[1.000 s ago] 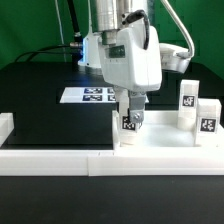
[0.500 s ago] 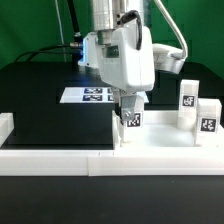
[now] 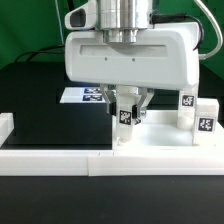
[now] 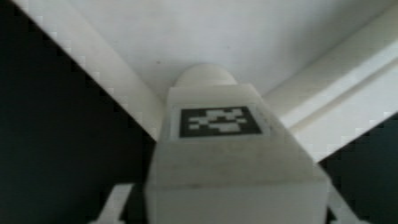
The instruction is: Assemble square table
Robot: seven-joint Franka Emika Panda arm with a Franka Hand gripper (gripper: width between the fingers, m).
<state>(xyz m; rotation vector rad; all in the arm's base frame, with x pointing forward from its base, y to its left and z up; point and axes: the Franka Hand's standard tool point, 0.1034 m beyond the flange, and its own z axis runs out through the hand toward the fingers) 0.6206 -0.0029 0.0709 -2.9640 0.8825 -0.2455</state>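
The marker board (image 3: 88, 96) lies flat at the table's far side. The gripper (image 3: 127, 112) is partly closed around a tagged leg (image 3: 126, 115), holding it upright over the left corner of the top (image 3: 165, 135) (probably to screw it into the socket there). Two more legs (image 3: 196, 112) wait at the right edge. Compared with before, the wrist has turned broadside and the jaws have narrowed.

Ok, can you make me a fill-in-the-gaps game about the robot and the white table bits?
1. The gripper is closed on a white ____ with a tag.
2. The held leg is over a ____ of the square tabletop.
3. At the exterior view's right stand ____ more tagged legs.
4. The marker board lies on the ____ table.

Missing words: leg; corner; two; black
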